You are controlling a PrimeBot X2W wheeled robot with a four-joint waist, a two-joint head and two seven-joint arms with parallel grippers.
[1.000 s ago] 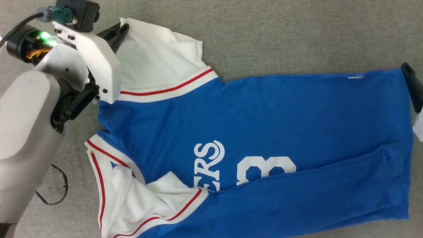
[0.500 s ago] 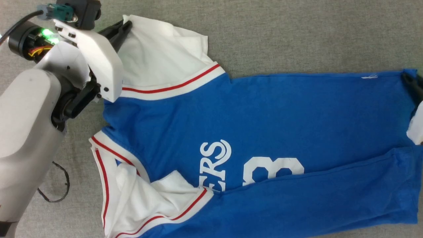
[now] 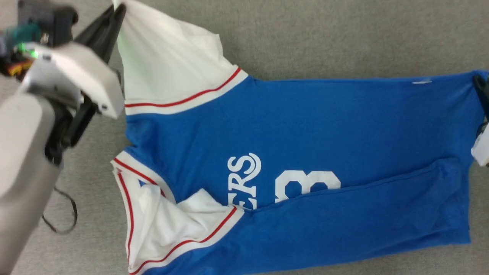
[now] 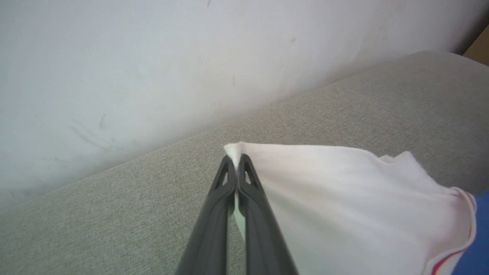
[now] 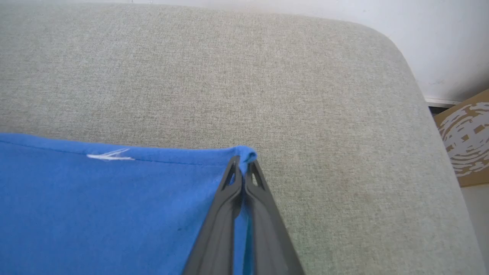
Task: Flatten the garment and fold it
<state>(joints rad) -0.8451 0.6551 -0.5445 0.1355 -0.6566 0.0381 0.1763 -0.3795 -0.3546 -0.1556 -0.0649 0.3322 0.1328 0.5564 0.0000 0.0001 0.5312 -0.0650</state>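
— Now that my right gripper has its fingers pressed together on the far hem corner of the royal-blue jersey T-shirt with white sleeves and red-and-white trim, I hold the shirt at both ends. A second ago those fingers were wide apart at that corner.

— And your left side?

— My left gripper is clamped on the tip of the white sleeve, as it was before. It sits higher and further left in the head view than a second ago, and the sleeve is drawn up into a taut point.

— Where does the shirt lie?

— It lies print-up on the grey woven cushion surface, with the collar toward my left and the hem toward my right. The near long edge is folded over the body and covers the lower part of the white print. The near sleeve is bunched. That fold looks unchanged.
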